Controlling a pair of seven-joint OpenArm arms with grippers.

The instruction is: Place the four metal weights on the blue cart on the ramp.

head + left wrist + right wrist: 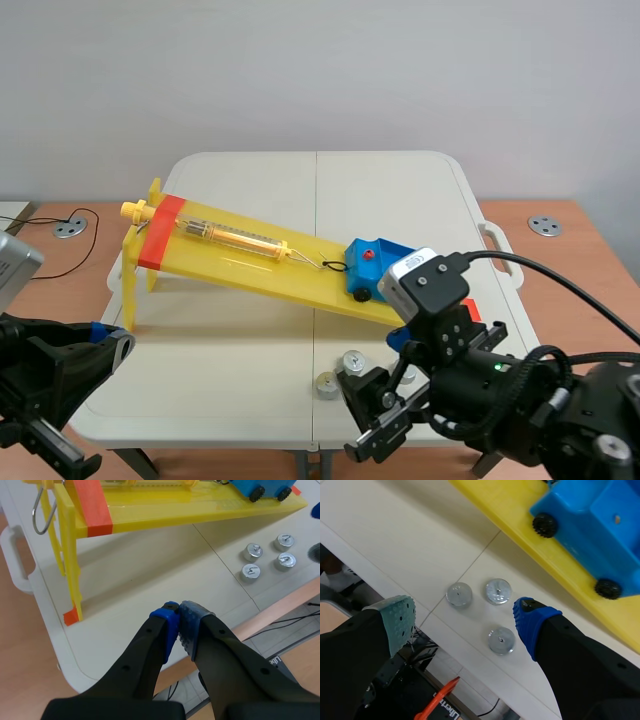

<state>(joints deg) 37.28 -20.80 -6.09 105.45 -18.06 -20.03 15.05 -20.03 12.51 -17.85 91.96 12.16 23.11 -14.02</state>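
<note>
Right gripper point(464, 625), spread wide, hangs over the metal weights point(498, 591), four clustered on the white table point(395, 530) near its front edge, just beside the low end of the yellow ramp point(505, 500). On that low end stands the blue cart point(590, 525), tied by a cord point(330, 266) to a yellow spring scale point(235, 237) higher up the ramp. Left gripper point(179, 622), clenched on nothing, is over the table's near edge by the ramp's raised end.

blue cart point(375, 262), yellow ramp point(235, 263), silver weights point(498, 591)
</note>
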